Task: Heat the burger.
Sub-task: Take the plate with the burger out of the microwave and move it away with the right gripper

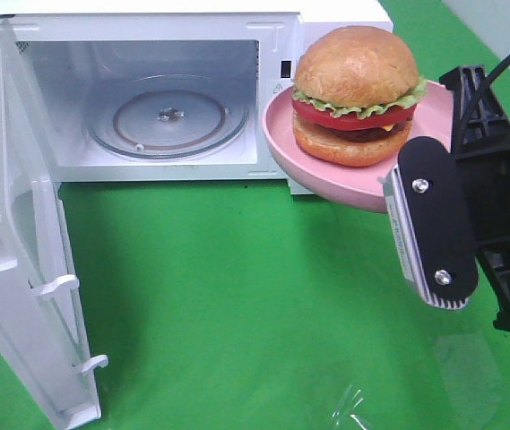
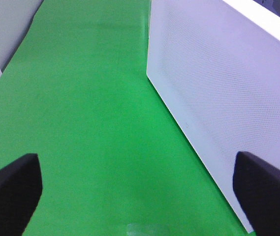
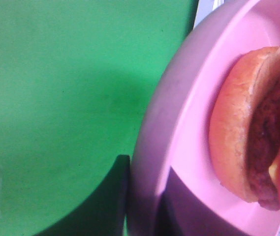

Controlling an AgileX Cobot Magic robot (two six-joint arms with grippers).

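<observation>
Right hand clamped on pink plate rim, burger aloft beside microwave.

The burger has a golden-brown bun, green lettuce, red tomato and a dark patty, on a pink plate. The microwave is white, its door finely dotted. The bench is green. The right hand is black.
</observation>
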